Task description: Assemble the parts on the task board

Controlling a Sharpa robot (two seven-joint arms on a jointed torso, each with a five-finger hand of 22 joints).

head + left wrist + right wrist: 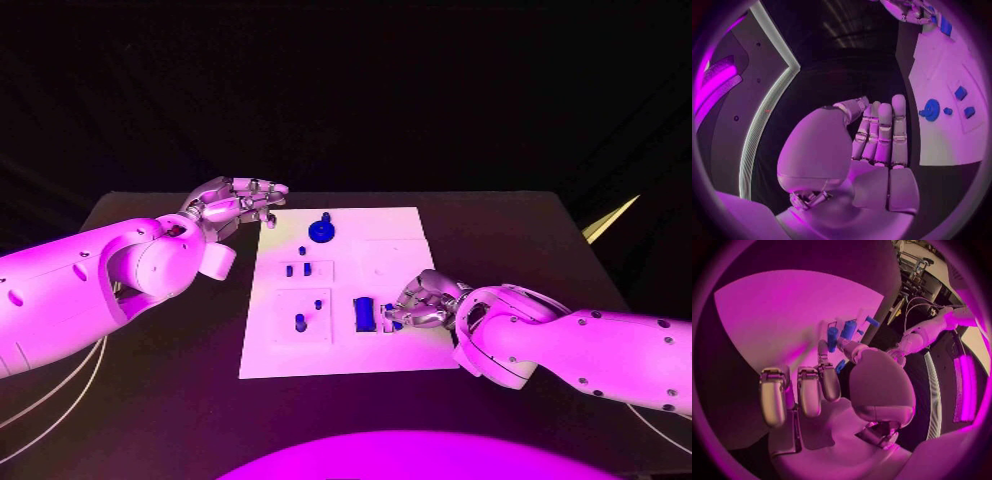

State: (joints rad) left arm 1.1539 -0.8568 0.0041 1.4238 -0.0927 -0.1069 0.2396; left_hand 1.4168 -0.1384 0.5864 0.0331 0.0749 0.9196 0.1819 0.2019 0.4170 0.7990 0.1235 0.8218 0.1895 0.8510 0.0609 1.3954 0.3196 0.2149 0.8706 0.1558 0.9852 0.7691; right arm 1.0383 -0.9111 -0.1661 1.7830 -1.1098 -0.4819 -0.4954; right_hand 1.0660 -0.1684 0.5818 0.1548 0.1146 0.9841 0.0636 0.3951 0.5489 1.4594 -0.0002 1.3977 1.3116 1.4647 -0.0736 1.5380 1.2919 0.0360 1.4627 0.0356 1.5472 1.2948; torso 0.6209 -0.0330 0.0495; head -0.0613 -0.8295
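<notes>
Presently, the scene is set out as follows.

Table: black; the white board is laid flat in its middle.

Board: several blue parts are carried on it. A round part is seen near its far edge, with a small one just beyond it.

Small parts: two short pieces are stood side by side in a raised square nearer the middle; two more pieces are stood in a second square, near the front.

Block: a taller blue rectangle, placed right of that second square and just beside the right hand.

Left hand: held above the table beside the board's far left corner, apart from every part. In the wrist view its fingers are stretched out straight and close together (nothing is gripped).

Right hand: held above the board's near right area. Its fingers are curled around a small blue part; whether it is truly pinched cannot be told.
</notes>
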